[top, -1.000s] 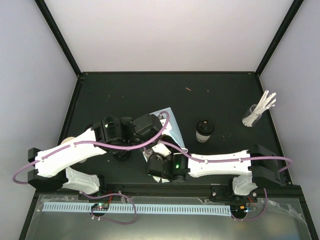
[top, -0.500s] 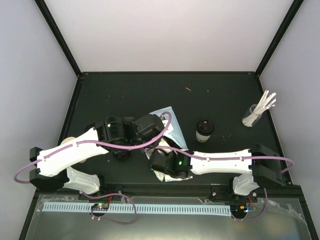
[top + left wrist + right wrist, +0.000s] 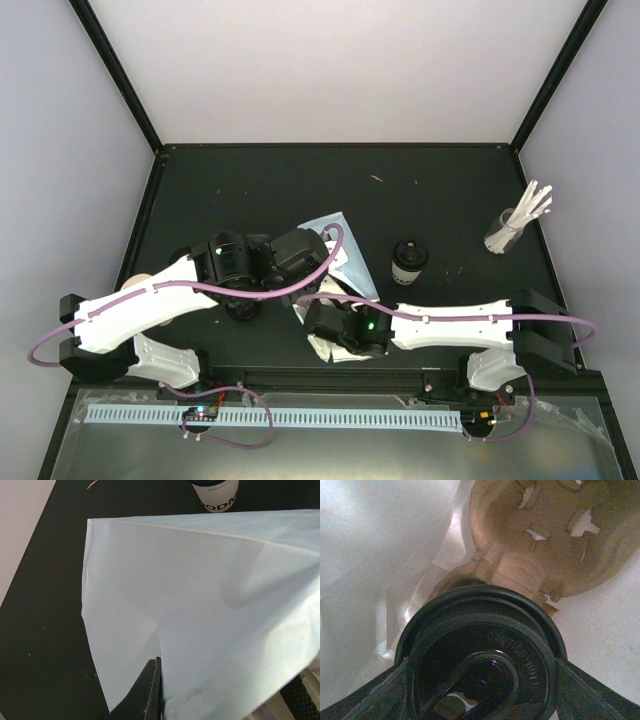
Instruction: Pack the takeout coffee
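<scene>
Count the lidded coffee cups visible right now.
2. The standing cup is on the table, right of the blue bag. The held cup is in the right gripper inside the bag, by the carrier. Others may be hidden.

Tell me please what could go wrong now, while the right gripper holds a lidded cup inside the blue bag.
The right gripper holds the lidded cup close to the carrier inside the bag. If it is released off a hole, it may tip over. The left gripper pinches only the bag's thin paper edge, which could slip or tear, and the mouth might then close on the cup.
</scene>
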